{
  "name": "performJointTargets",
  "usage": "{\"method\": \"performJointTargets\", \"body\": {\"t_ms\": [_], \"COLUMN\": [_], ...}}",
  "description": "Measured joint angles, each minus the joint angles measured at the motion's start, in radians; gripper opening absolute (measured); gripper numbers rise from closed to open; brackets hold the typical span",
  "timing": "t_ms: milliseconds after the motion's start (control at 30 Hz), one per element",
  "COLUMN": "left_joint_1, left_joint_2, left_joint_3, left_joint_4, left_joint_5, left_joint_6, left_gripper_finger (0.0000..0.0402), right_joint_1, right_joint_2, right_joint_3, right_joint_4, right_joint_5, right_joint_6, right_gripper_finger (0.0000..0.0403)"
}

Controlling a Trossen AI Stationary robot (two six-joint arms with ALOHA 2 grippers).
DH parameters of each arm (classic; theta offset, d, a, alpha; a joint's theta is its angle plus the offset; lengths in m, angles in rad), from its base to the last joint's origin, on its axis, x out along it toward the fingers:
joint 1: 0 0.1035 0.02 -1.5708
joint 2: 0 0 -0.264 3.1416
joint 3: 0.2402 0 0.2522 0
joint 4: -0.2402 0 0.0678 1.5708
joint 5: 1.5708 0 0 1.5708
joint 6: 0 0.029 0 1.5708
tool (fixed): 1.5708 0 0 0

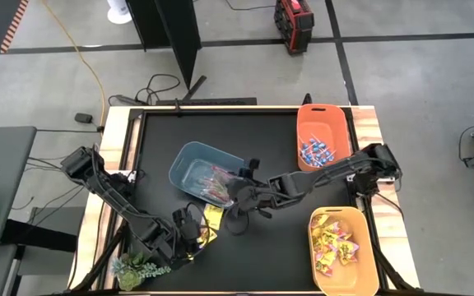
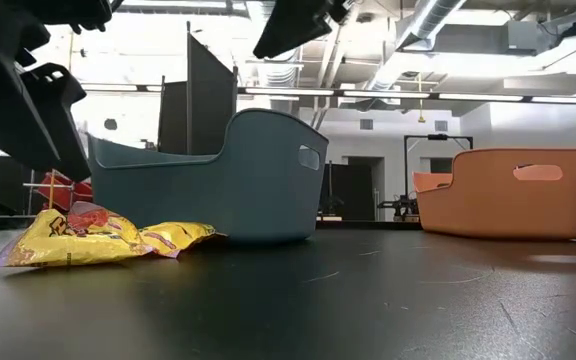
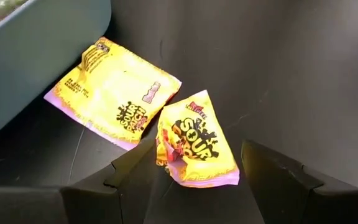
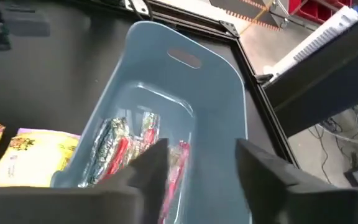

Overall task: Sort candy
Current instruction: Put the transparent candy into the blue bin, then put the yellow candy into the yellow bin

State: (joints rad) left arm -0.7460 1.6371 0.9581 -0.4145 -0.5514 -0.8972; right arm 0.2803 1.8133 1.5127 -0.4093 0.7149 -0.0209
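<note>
My right gripper hangs over the blue-grey bin, fingers apart, holding nothing; pinkish sticks lie inside it; my left gripper stands partly open above a crumpled yellow packet; another packet lies just beside the bin.

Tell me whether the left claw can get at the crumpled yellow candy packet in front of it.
Probably yes. The left claw stands open with the crumpled yellow candy packet below its fingers, nothing lying over it; the flat yellow packet lies just beside.
</note>
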Motion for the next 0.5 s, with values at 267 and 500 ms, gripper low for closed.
{"method": "performJointTargets", "body": {"t_ms": [267, 500], "left_joint_1": [0.0, 0.014], "left_joint_2": [0.0, 0.0], "left_joint_3": [0.0, 0.0], "left_joint_4": [0.026, 0.016], "left_joint_5": [0.0, 0.015], "left_joint_6": [-0.005, -0.013], "left_gripper_finger": [0.023, 0.023], "right_joint_1": [0.063, 0.198], "right_joint_2": [-0.021, -0.104], "right_joint_3": [0.002, 0.003], "right_joint_4": [0.012, 0.015], "right_joint_5": [0.025, 0.048], "right_joint_6": [-0.044, -0.032], "right_gripper_finger": [0.0303, 0.0303]}}
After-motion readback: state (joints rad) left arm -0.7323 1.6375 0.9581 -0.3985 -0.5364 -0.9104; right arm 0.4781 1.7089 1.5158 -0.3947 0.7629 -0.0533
